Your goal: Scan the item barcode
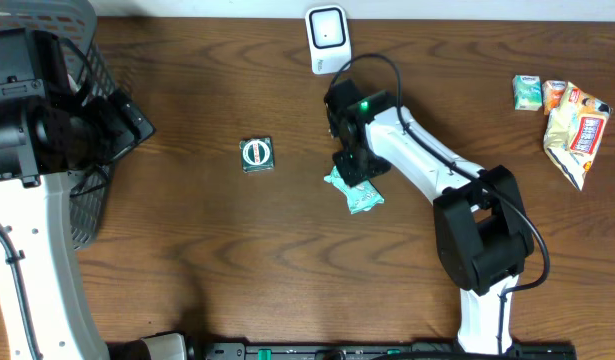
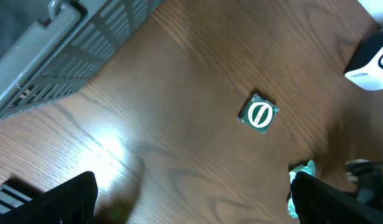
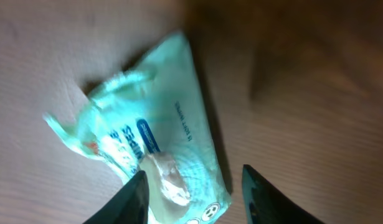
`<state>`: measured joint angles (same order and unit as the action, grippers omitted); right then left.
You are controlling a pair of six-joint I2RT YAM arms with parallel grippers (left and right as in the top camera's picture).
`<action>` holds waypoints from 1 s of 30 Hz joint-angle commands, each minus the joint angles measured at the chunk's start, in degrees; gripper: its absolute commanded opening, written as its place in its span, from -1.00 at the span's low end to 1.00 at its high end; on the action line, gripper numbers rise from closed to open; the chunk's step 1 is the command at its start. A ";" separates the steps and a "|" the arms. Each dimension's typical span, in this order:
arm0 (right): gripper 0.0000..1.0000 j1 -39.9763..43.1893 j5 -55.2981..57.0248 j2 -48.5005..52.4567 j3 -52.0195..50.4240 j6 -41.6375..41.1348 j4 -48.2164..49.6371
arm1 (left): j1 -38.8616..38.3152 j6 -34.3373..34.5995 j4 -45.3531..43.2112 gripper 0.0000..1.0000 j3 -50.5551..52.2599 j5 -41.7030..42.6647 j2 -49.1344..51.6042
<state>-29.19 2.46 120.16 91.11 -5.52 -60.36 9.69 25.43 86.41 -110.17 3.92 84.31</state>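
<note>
The pale green packet [image 1: 359,196] lies flat at table [image 1: 187,250] centre, on the near side of the white scanner [image 1: 327,30]. It is judged light, soft and slippery, so grip it across a crimped end. The right gripper [image 3: 196,180] straddles it part-open, holding nothing, and the left gripper [image 2: 192,180] is wide open and empty. No barcode is visible and the print is blurred.

Mint-green packet [image 3: 172,106], perhaps blue lettering

Mid-table: mint plastic wipes packet [image 1: 359,193]; white boxy scanner [image 1: 327,38] behind it; green square sachet [image 1: 257,154] left; grey mesh basket [image 1: 91,205] far left.
</note>
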 commanded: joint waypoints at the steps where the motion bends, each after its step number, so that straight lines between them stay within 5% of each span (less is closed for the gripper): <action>1: -0.12 -0.35 -4.35 -0.57 -3.96 1.55 1.97 | 0.26 -0.52 0.09 0.96 -0.31 -0.37 -0.09; 5: -0.24 -0.92 -4.57 -0.57 -5.05 1.44 2.97 | 0.26 -0.52 0.09 0.95 -0.31 -0.37 -0.09; 8: -0.97 -0.90 -4.55 -0.57 -5.05 1.16 3.17 | 0.26 -0.52 0.09 0.95 -0.31 -0.37 -0.09; 17: -0.97 0.81 -2.40 -0.59 7.48 -8.26 6.91 | 0.26 -0.52 0.09 0.96 -0.31 -0.37 -0.09; 30: -0.98 6.23 -3.08 2.19 12.07 -21.27 52.59 | 0.26 -0.52 0.11 0.96 -0.31 -0.37 -0.09</action>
<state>-24.38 -0.80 120.38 102.39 -22.06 -10.48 9.72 25.43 86.41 -110.17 3.92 84.31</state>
